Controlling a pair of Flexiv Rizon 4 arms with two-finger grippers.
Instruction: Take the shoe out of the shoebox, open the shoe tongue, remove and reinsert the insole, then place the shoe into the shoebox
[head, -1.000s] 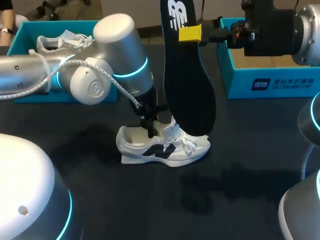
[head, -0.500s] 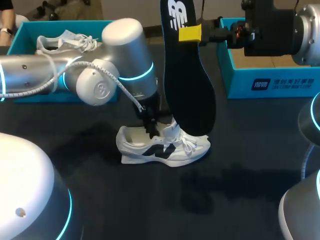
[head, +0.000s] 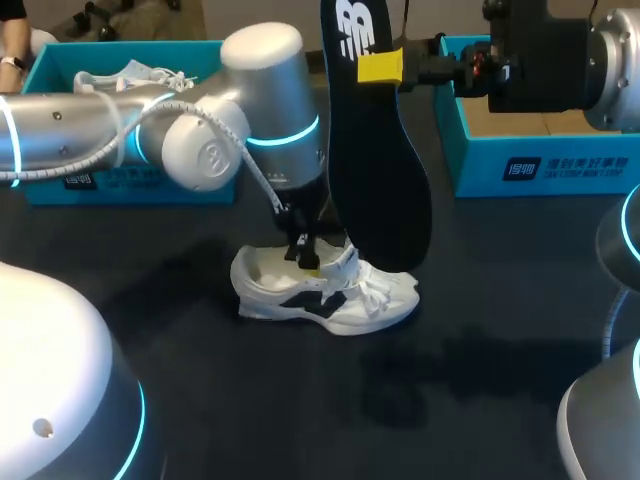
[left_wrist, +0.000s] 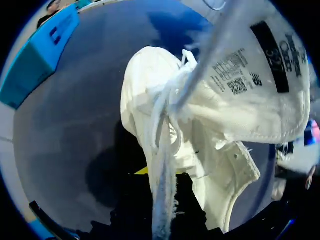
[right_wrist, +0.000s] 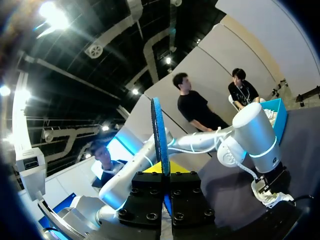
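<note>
The white lace-up sneaker with a black side logo (head: 330, 300) stands out of its box near the middle of the dark table (head: 480, 380), so the first step looks done. The left gripper (head: 305, 262) is clamped on the sneaker's white padded tongue (left_wrist: 260, 90), holding it lifted off the opening. The right gripper (head: 380, 66) pinches the long black foam insole (head: 375, 170), which hangs upright above the sneaker: removed, not yet reinserted. Boxing the sneaker also remains. The teal cardboard shoebox (head: 540, 165) at the table's far right corner shows bare brown floor where the arm does not hide it. The other teal shoebox (head: 45, 80), at the far left corner, holds a second white sneaker (head: 125, 80).
</note>
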